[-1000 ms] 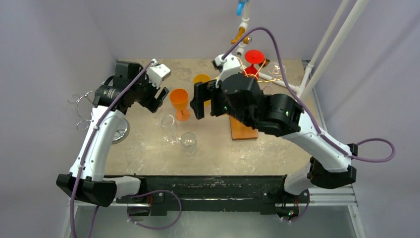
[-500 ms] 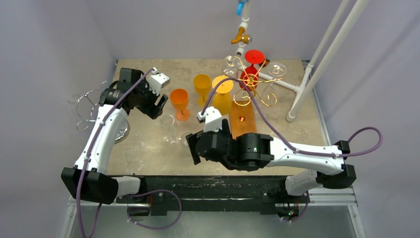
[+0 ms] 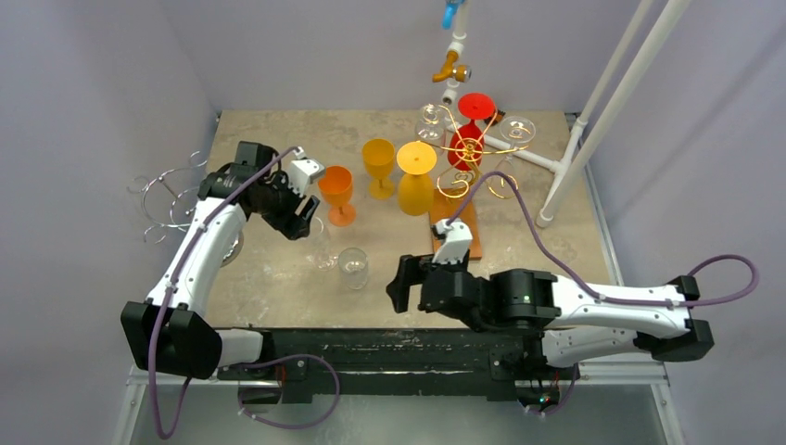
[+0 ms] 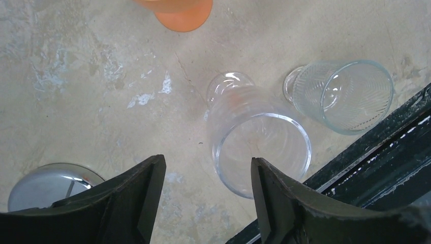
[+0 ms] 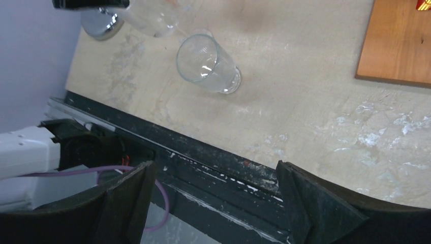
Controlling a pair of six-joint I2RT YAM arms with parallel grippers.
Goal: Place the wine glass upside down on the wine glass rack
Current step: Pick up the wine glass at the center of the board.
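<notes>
Right arm (image 3: 556,301) back — left fingers (image 4: 127,203) over glass (image 4: 259,147)

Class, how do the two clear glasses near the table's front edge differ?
The ribbed glass has ridged walls; the taller glass looks plain. The taller glass stands right by the left gripper; the ribbed glass stands farther off. Both are clear, upright and empty.

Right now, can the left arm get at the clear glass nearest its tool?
Probably yes. The left tool hangs open close above the clear glass, and nothing stands between them.
</notes>
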